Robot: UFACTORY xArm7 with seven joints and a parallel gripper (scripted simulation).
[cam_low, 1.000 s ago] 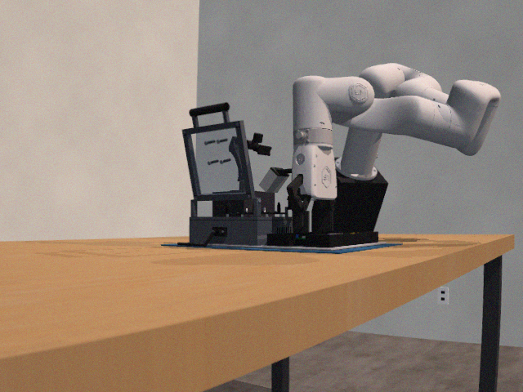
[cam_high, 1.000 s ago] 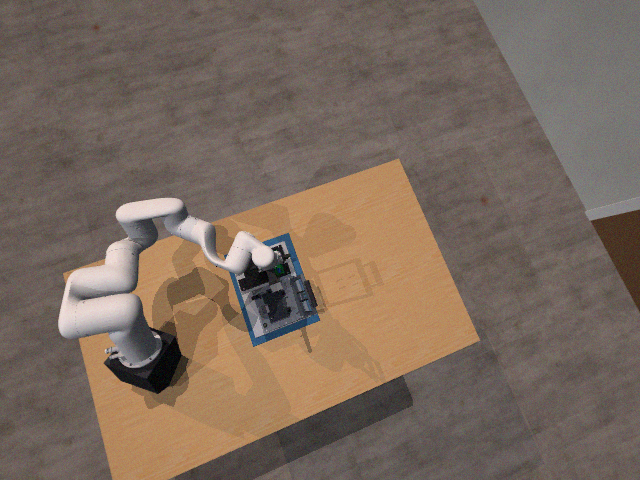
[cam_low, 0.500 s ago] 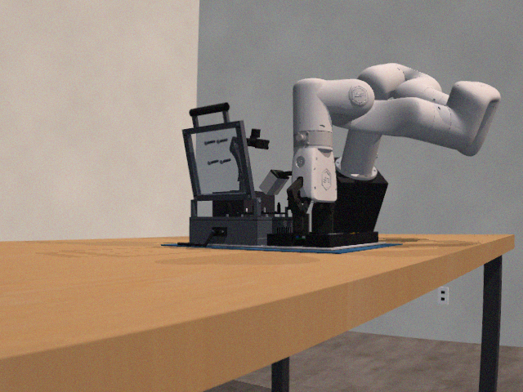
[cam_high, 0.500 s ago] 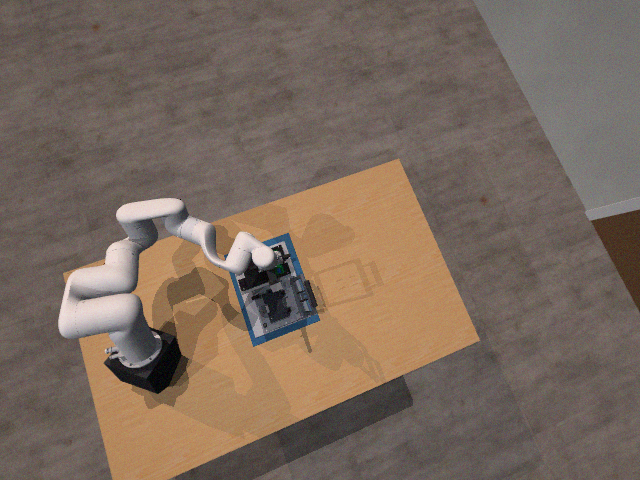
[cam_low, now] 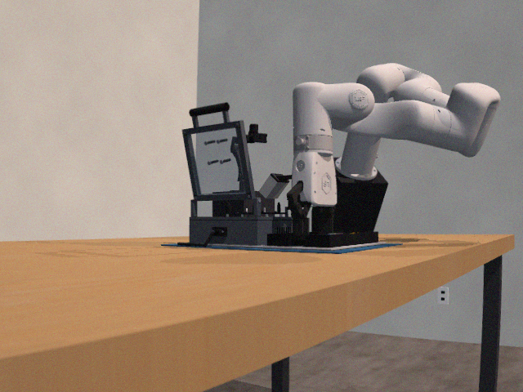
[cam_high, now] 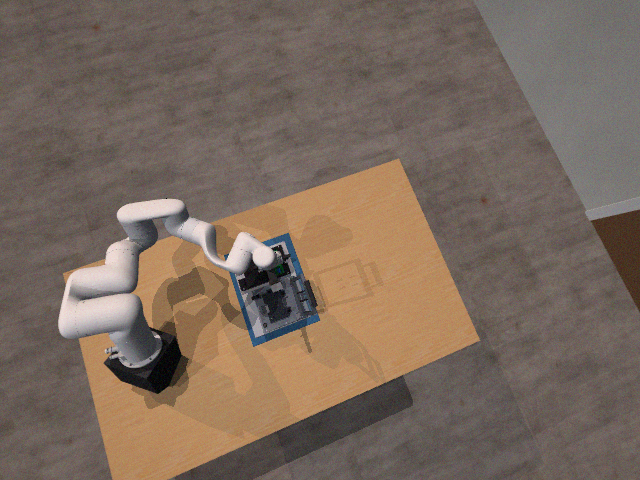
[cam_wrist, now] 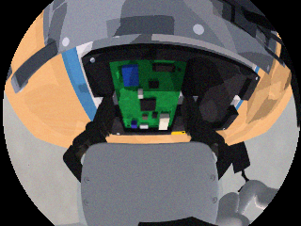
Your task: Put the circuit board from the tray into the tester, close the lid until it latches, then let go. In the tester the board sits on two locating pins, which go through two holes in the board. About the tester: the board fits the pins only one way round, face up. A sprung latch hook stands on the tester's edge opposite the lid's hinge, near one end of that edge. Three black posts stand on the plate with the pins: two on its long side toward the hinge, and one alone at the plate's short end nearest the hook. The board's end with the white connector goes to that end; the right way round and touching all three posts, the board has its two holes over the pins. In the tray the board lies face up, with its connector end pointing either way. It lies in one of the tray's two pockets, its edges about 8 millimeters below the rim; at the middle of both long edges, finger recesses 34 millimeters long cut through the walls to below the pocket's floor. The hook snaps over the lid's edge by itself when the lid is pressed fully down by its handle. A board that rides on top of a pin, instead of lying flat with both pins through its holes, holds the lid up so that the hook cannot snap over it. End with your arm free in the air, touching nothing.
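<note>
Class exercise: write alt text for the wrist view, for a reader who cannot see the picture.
Seen from the wrist, the open, empty hand hangs over a green circuit board lying in a black tray, one dark finger on each side of it. The grey tester fills the top of the round picture, with tan table at the sides.

Matt wood-grain table point(cam_low: 295, 291), smooth white arm point(cam_low: 422, 113) (faintly glossy), clear-paned lid point(cam_low: 217, 162)
</note>
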